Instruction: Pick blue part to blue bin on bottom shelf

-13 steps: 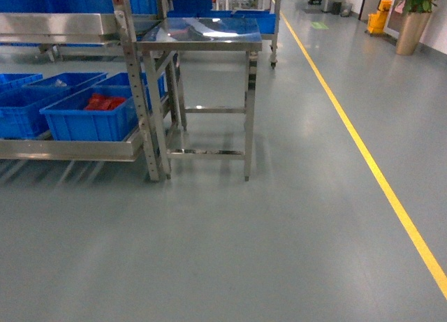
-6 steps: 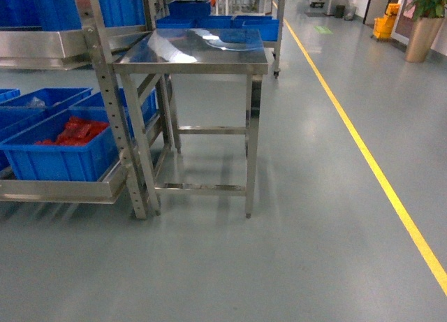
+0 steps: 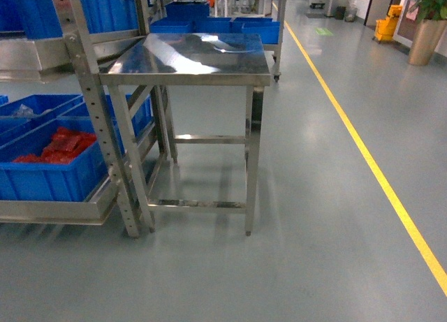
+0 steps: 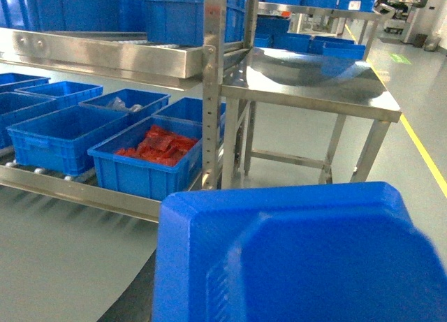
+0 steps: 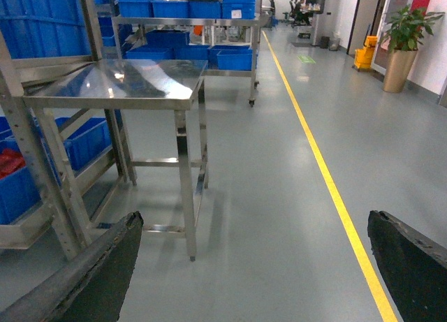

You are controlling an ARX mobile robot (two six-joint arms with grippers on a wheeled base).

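Two grippers: right gripper [image 5: 255,266] spread wide, empty, slung low for travel; left gripper's grip impossible to tell, hidden behind blue part [image 4: 293,259], apparently carried close under the left wrist camera, broad face camera-ward, long axis crosswise. Ahead-left, blue bin [image 4: 59,137] on bottom shelf [image 4: 77,191], beside steel table [image 3: 188,56].

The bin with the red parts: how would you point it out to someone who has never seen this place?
Find the tall stainless-steel rack on the left, beside the small steel table. On its bottom shelf sit several blue bins; take the front one nearest the rack's upright post. It alone holds a heap of red parts; the bin beside it looks empty.
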